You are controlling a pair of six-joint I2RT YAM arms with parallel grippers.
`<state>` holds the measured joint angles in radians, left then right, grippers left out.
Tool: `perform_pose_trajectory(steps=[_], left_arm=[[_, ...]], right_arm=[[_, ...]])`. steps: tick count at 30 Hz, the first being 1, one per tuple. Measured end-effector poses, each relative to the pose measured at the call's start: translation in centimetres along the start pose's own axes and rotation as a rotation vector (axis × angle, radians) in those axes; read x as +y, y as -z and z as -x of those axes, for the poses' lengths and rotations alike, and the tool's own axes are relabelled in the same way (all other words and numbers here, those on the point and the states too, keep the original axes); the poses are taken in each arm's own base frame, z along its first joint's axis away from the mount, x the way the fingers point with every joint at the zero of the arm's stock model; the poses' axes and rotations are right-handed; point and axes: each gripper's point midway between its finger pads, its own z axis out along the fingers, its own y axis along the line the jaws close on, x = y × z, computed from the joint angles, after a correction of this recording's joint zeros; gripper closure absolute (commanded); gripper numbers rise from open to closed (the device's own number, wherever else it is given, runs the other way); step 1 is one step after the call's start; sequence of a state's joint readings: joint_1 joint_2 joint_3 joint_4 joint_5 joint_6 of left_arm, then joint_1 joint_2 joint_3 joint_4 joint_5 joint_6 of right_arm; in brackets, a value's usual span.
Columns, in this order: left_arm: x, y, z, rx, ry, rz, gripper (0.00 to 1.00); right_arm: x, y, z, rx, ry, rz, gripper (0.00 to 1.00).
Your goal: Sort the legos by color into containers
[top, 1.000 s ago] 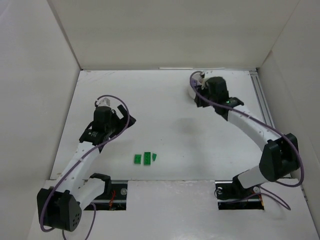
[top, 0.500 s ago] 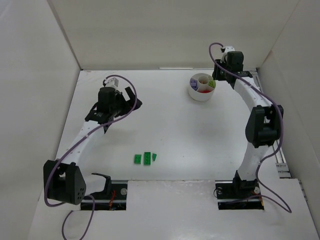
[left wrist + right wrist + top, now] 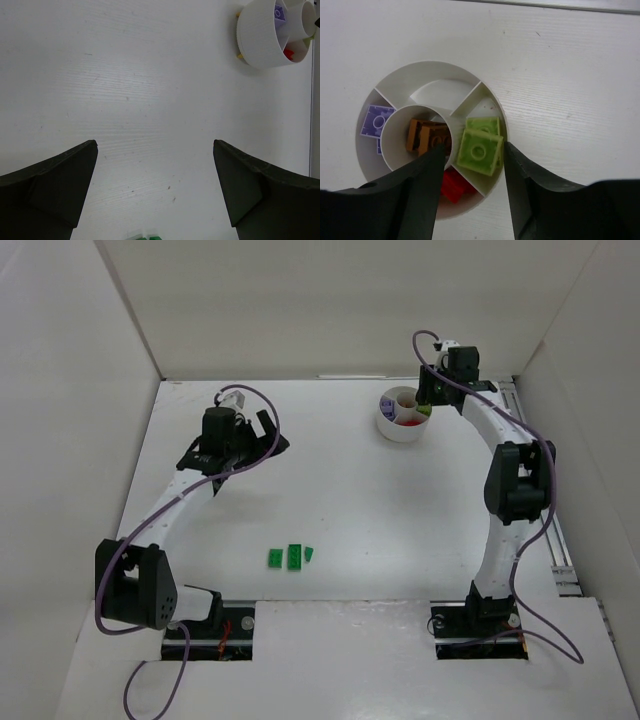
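Right end effector [image 3: 472,150] has widened, lime legos [image 3: 479,147] lying between its fingers

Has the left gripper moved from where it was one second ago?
Yes. The left gripper has moved farther from the green legos, toward the back wall.

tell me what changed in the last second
The right end effector pulled toward the far right rim of the dish, uncovering it, and opened wider, jaws now apart around a lime lego lying in its compartment. The left end effector moved farther out and slightly right, jaws open throughout. The three green legos stayed put.
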<state>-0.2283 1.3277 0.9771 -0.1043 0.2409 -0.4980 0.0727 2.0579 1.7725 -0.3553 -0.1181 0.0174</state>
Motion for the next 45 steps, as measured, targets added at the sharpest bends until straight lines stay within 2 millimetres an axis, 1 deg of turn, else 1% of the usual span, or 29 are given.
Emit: perform_pose_trajectory(steps=[2, 8, 9, 10, 11, 12, 14, 15, 16, 17, 18, 20, 23, 24, 25, 27, 29, 31, 33, 34, 36, 38, 40, 45], left_arm=[[-0.2, 0.0, 0.0, 0.002, -0.001, -0.009, 0.0], [-0.6, 0.1, -0.1, 0.012, -0.002, -0.032, 0.0], [-0.6, 0.1, -0.1, 0.013, -0.002, -0.034, 0.0], [-0.7, 0.1, -0.2, 0.015, -0.002, -0.036, 0.0], [-0.7, 0.1, -0.2, 0.017, -0.002, -0.036, 0.0], [-0.7, 0.1, -0.4, 0.021, 0.0, -0.032, 0.0], [-0.6, 0.2, -0.8, 0.031, 0.012, -0.017, 0.0], [-0.5, 0.3, -1.2, 0.037, 0.019, -0.006, 0.0], [-0.3, 0.4, -1.7, 0.044, 0.029, 0.003, 0.0], [0.2, 0.7, -2.4, 0.053, 0.047, 0.022, 0.0], [0.6, 1.0, -3.3, 0.067, 0.067, 0.04, 0.0], [1.7, 1.8, -5.0, 0.089, 0.107, 0.077, 0.0], [3.6, 3.2, -7.5, 0.114, 0.185, 0.159, 0.0], [4.2, 3.7, -8.1, 0.118, 0.209, 0.188, 0.0], [4.7, 4.1, -8.6, 0.118, 0.231, 0.213, 0.0], [5.4, 5.1, -9.6, 0.117, 0.269, 0.249, 0.0], [5.7, 5.9, -10.2, 0.107, 0.3, 0.267, 0.0], [6.1, 6.7, -10.8, 0.099, 0.325, 0.28, 0.0], [6.3, 7.2, -11.1, 0.088, 0.346, 0.287, 0.0], [6.5, 7.4, -11.3, 0.087, 0.355, 0.29, 0.0], [6.8, 7.7, -11.8, 0.09, 0.37, 0.303, 0.0], [7.1, 7.8, -12.2, 0.098, 0.38, 0.315, 0.0], [7.2, 7.8, -12.5, 0.103, 0.387, 0.322, 0.0], [7.1, 8.0, -12.6, 0.1, 0.385, 0.317, 0.0]], right_arm=[[0.0, 0.0, 0.0, 0.0, -0.003, 0.004, 0.39], [-0.3, 0.1, -0.1, 0.003, -0.009, 0.013, 0.39], [-0.3, 0.2, 0.0, 0.001, -0.007, 0.016, 0.39], [-0.3, 0.4, 0.0, 0.001, -0.002, 0.02, 0.36], [-0.2, 0.7, 0.1, -0.002, 0.005, 0.022, 0.36], [-0.2, 1.1, 0.1, -0.005, 0.018, 0.022, 0.34], [0.1, 2.7, -0.2, -0.008, 0.054, 0.021, 0.3], [0.6, 3.7, -0.5, -0.011, 0.079, 0.023, 0.28], [1.2, 4.8, -0.5, -0.023, 0.104, 0.027, 0.16], [2.1, 6.1, -0.8, -0.04, 0.137, 0.037, 0.03], [3.5, 7.5, -1.2, -0.051, 0.171, 0.056, 0.0], [7.1, 10.1, -2.2, -0.085, 0.251, 0.115, 0.0], [13.9, 13.3, -5.0, -0.104, 0.352, 0.242, 0.0], [16.1, 14.1, -6.4, -0.103, 0.383, 0.29, 0.0], [18.4, 14.8, -8.2, -0.09, 0.417, 0.342, 0.0], [22.0, 15.8, -12.2, -0.048, 0.481, 0.424, 0.0], [24.8, 16.7, -16.7, 0.017, 0.553, 0.491, 0.0], [27.0, 17.6, -20.7, 0.076, 0.627, 0.542, 0.03], [28.9, 18.5, -23.7, 0.116, 0.691, 0.59, 0.07], [29.7, 19.0, -25.1, 0.13, 0.723, 0.616, 0.11], [30.8, 19.9, -27.3, 0.148, 0.772, 0.66, 0.16], [31.2, 20.1, -28.6, 0.159, 0.8, 0.688, 0.2], [31.6, 19.9, -29.7, 0.168, 0.824, 0.71, 0.21], [32.6, 19.1, -32.3, 0.194, 0.896, 0.739, 0.21]])
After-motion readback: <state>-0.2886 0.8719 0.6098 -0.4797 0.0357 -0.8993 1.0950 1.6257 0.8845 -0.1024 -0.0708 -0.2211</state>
